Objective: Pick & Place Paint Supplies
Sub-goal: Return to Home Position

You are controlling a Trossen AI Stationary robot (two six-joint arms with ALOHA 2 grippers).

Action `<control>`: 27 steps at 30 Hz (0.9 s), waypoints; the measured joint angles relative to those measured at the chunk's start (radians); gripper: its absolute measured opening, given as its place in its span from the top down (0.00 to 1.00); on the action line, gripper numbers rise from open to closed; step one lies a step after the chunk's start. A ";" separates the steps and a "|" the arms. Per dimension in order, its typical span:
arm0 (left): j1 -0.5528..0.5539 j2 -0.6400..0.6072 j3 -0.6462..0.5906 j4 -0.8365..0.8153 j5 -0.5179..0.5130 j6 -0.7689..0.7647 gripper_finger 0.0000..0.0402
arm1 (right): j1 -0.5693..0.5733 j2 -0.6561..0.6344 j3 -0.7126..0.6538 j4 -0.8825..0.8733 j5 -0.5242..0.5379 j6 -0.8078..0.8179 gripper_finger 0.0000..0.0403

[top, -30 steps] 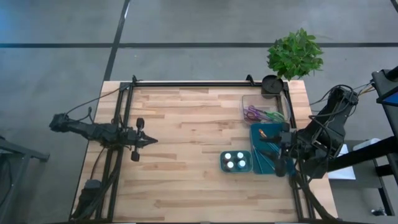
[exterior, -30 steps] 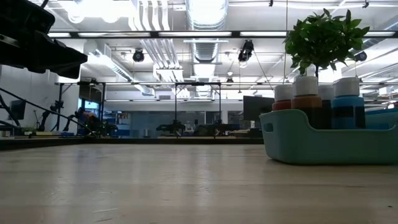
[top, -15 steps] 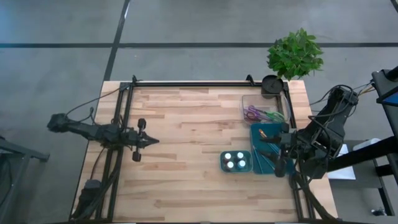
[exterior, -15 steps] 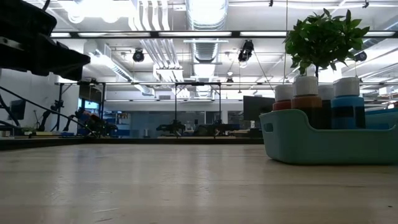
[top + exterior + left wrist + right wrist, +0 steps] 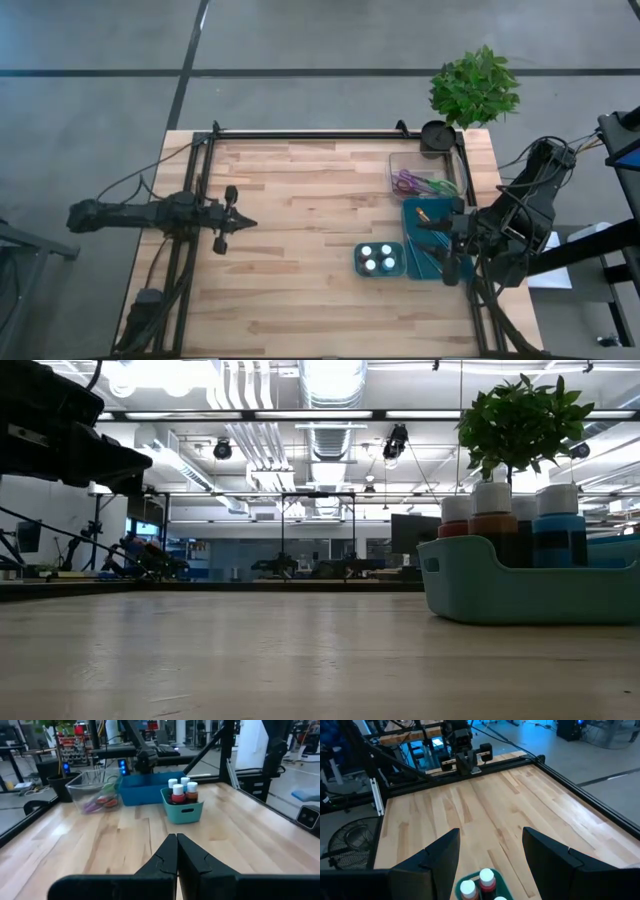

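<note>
Landmark: teal tray (image 5: pixel 520 595), holding paint bottles (image 5: pixel 180 790). Blue bin (image 5: pixel 142 792) sat just beside tray. Thin streaks inside were probably paintbrushes (image 5: pixel 428 255), too small to confirm. The right gripper (image 5: pixel 490 840) hung over bin, beside tray, fingers half open, empty. The left gripper (image 5: pixel 176 840) was well apart from tray, fingers pressed together, empty. Risk: right arm withdrawing too low, open finger clipping bin wall or tray, toppling bottles.

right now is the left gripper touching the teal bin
Apart. The high view shows a wide stretch of bare table between the left gripper and the teal bin. The right gripper hangs open above the blue bin.
</note>
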 joint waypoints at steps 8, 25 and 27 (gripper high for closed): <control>-0.004 -0.051 0.057 -0.169 -0.007 -0.027 1.00 | 0.002 0.000 0.000 0.027 -0.033 -0.006 0.48; -0.012 -0.133 0.006 -0.028 -0.049 0.031 1.00 | 0.002 0.000 -0.001 0.069 -0.044 -0.040 0.48; -0.013 -0.130 0.007 -0.034 -0.064 0.038 1.00 | 0.002 0.002 -0.001 0.071 -0.046 -0.041 0.48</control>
